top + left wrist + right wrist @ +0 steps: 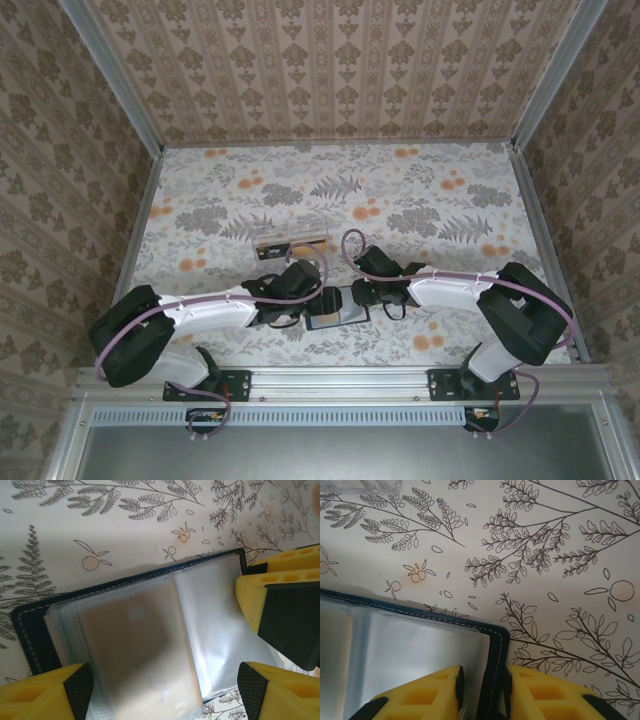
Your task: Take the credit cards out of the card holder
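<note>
Holder (335, 308) open at the table's (430, 200) 6 o'clock edge, right gripper (482, 690) pinching its 3 o'clock cover. I'd close the wide left gripper (165, 682) on one card (135, 645) alone, then pull level.

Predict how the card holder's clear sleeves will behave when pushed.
Probably floppy: the clear sleeves fan loosely and bow. Likely slippery, since they look glossy. The card holder itself probably won't slide, as the right gripper pinches its edge.
</note>
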Action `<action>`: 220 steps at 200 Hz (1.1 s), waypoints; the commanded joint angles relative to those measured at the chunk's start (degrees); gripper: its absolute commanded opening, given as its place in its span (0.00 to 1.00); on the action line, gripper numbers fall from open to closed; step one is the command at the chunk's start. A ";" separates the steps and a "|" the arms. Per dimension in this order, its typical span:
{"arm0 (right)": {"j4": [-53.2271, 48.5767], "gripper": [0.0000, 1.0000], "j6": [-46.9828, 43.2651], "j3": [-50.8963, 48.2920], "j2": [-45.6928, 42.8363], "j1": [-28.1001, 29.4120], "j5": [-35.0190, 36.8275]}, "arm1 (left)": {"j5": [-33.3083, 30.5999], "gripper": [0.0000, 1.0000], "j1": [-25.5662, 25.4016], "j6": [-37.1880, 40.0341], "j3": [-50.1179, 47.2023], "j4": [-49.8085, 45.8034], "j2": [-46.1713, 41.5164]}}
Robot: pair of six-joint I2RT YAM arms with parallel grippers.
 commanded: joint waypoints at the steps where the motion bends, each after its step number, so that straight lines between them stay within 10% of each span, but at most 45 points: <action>1: 0.54 0.31 1.48 -0.94 2.08 1.43 -3.82 | 0.30 0.79 -0.60 -1.42 1.99 1.11 0.63; 220: 0.91 0.31 1.50 -1.09 2.58 1.50 -4.00 | -4.93 0.80 -2.89 -1.30 6.12 -9.00 2.47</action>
